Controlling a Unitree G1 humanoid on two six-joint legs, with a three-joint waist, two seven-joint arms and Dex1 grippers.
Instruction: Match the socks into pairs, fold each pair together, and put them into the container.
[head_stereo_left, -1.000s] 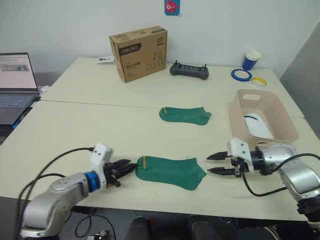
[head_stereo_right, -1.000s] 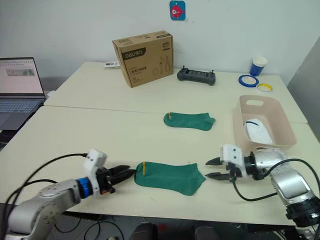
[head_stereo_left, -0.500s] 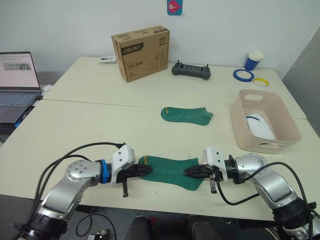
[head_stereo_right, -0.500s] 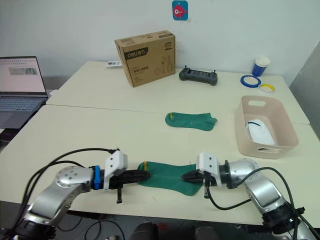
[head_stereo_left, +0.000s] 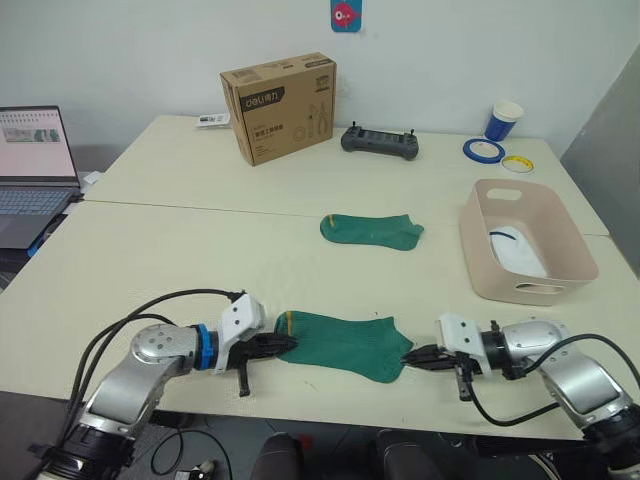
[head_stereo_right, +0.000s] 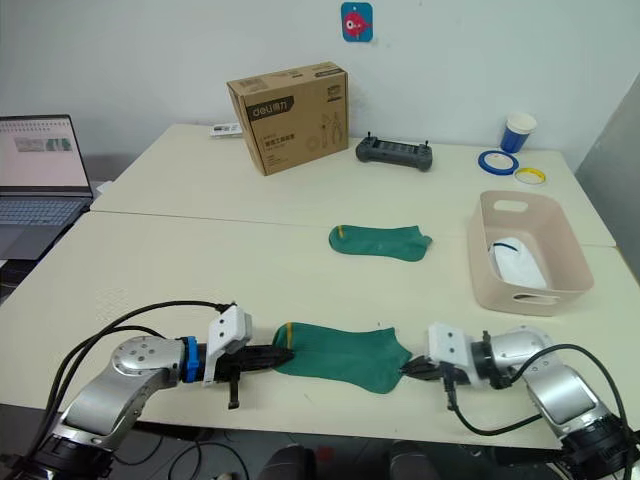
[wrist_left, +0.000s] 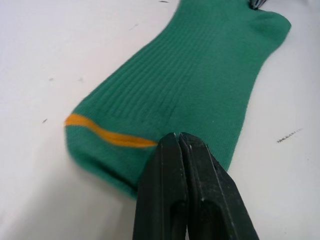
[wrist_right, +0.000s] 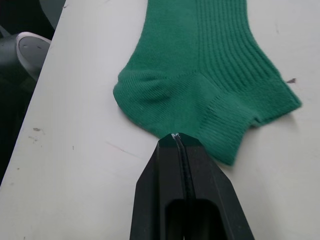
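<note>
Socks are the business on this pale table: one dark green sock (head_stereo_left: 345, 343) lies flat near the front edge, its yellow toe mark (wrist_left: 107, 134) toward the left and its heel and cuff toward the right. The left gripper (head_stereo_left: 283, 344) has its two black fingers pressed together, tips at the toe end; from the left wrist view the tips sit over the sock's edge just past the yellow mark, but I cannot tell whether any fabric is pinched between them. The right gripper (head_stereo_left: 409, 356) is likewise pressed together, its tips at the heel and cuff end, and again a pinch cannot be made out.

A second dark green sock (head_stereo_left: 372, 229) lies farther back, near the middle of the table, well apart from the first. To the right stands the pale pink basin (head_stereo_left: 478, 248), with something white with a dark stripe (head_stereo_left: 514, 251) lying inside.

At the far side are a brown cardboard box (head_stereo_left: 278, 105), a black controller (head_stereo_left: 379, 141), a blue cup (head_stereo_left: 503, 120) and two tape rolls (head_stereo_left: 499, 154). An open laptop (head_stereo_left: 31, 168) sits at the far left.
</note>
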